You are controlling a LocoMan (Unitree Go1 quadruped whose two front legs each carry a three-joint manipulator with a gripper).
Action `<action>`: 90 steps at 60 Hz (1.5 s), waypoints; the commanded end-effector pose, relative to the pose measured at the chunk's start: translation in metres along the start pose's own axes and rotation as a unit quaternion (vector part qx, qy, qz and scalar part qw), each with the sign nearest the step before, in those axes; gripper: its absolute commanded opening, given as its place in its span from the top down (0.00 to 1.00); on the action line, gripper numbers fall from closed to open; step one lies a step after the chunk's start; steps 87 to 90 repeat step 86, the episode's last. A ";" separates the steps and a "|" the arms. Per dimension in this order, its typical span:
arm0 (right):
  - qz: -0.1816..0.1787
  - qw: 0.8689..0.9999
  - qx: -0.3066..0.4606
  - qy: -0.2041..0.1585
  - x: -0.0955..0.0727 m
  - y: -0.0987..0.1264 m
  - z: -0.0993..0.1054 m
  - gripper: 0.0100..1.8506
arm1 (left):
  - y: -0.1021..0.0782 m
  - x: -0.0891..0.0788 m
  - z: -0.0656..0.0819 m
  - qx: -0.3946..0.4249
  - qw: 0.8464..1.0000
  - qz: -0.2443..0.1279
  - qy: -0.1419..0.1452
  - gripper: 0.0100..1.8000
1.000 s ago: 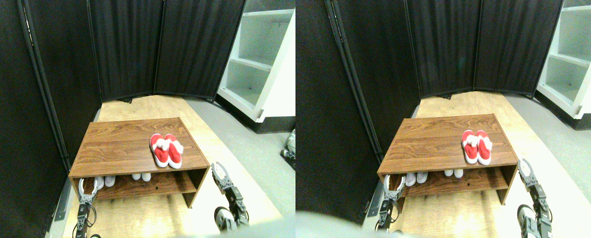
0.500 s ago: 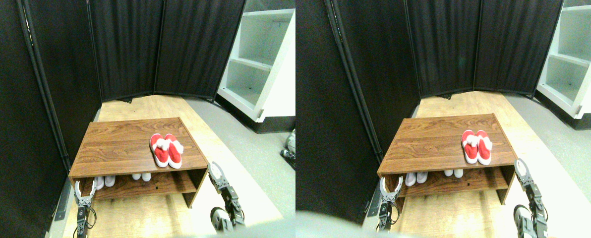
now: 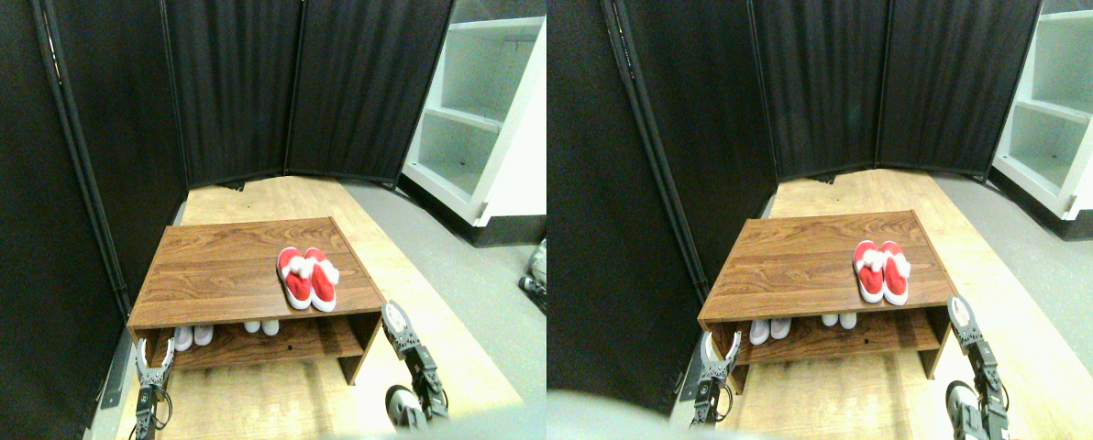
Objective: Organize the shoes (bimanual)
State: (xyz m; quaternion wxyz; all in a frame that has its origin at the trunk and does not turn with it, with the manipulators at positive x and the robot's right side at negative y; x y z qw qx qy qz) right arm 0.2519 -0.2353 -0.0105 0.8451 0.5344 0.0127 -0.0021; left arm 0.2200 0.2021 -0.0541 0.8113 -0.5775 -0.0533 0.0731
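Observation:
A pair of red shoes with white trim lies side by side on the right part of the wooden rack's top. On the lower shelf, pale toes of two more pairs of shoes peek out, one pair at the left and one near the middle; the rest of them is hidden under the top board. My left gripper stands open in front of the rack's lower left corner, holding nothing. My right gripper is open beside the rack's right front corner, also holding nothing.
Black folding screens close off the left and back. A white shelf unit stands at the back right. The rack sits on a pale wooden floor strip, with grey carpet to the right.
Both grippers have sunk a little toward the bottom of the picture; the right one has also drifted slightly left toward the rack's corner. The shoes have not moved.

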 end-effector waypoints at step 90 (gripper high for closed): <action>0.017 1.000 0.007 -0.018 -0.006 0.017 0.003 1.00 | -0.004 -0.001 0.007 -0.019 0.999 -0.035 -0.011 0.73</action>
